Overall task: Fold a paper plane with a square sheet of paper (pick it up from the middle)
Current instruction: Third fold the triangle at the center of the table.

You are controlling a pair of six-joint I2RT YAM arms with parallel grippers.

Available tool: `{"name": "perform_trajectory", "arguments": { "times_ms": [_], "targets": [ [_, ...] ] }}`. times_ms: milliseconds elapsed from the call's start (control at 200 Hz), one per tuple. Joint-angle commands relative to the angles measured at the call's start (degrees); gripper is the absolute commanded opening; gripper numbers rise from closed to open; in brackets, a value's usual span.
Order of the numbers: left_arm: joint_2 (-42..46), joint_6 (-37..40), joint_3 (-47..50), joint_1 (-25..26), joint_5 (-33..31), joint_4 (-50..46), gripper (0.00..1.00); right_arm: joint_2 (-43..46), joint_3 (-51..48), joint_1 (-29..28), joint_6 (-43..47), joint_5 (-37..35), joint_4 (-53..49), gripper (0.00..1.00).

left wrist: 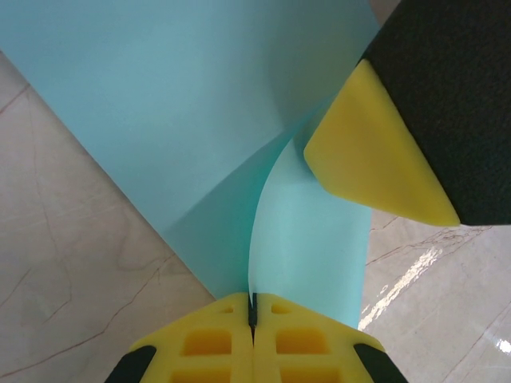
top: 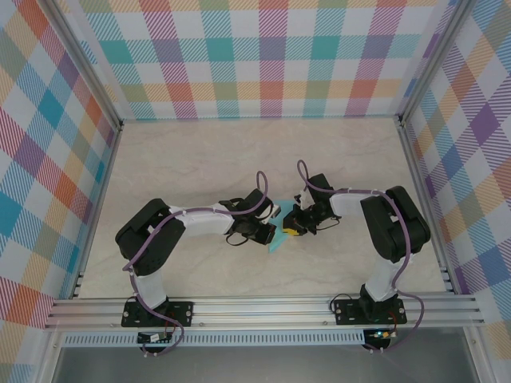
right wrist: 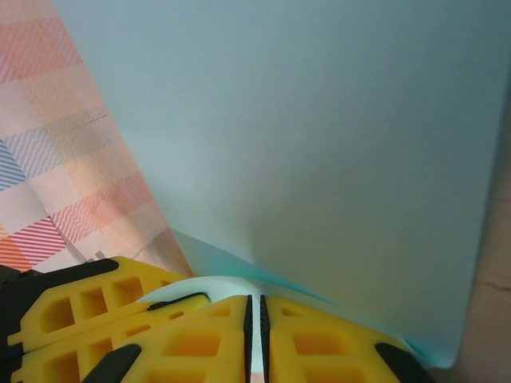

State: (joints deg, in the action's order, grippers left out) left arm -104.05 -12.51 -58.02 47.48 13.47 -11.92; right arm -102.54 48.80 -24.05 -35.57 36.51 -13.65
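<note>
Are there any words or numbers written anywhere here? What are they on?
None can be read.
The paper plane is plain light cyan; the left gripper and right gripper carry no print; the checked walls are pattern only.
The small boards below the arm bases are too small to tell.

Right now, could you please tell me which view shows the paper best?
The left wrist view: the paper shows its fold and curved flap, pinched by the left gripper. The right wrist view gives a blurred face; the top view, a cyan sliver.
</note>
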Motion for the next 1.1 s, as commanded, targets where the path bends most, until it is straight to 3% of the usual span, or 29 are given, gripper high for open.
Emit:
{"name": "perform_trajectory", "arguments": {
  "times_ms": [0, 195, 610, 910, 1095],
  "targets": [
    [-1.90, 0.50, 0.95, -0.64, -0.63, -1.70, 0.01, 2.49, 0.01, 0.03, 0.77, -0.41, -0.07, 0.15],
    [-1.72, 0.56, 1.11, -0.63, -0.82, -1.79, 0.01, 2.55, 1.63, 0.39, 2.54, -3.11, -1.75, 0.15],
    [-1.77, 0.52, 1.10, -0.62, -0.90, -1.49, 0.00, 0.76, -5.78, -0.29, 6.91, -9.59, 3.55, 0.07],
    [-1.95, 0.56, 1.14, -0.63, -0.91, -1.70, 0.01, 10.15, -6.51, 0.00, 6.96, -7.15, 6.45, 0.09],
    [-2.09, 0.56, 1.19, -0.59, -0.73, -1.52, 0.00, 9.32, -6.99, 0.49, 6.48, -5.75, 10.09, 0.10]
  ]
}}
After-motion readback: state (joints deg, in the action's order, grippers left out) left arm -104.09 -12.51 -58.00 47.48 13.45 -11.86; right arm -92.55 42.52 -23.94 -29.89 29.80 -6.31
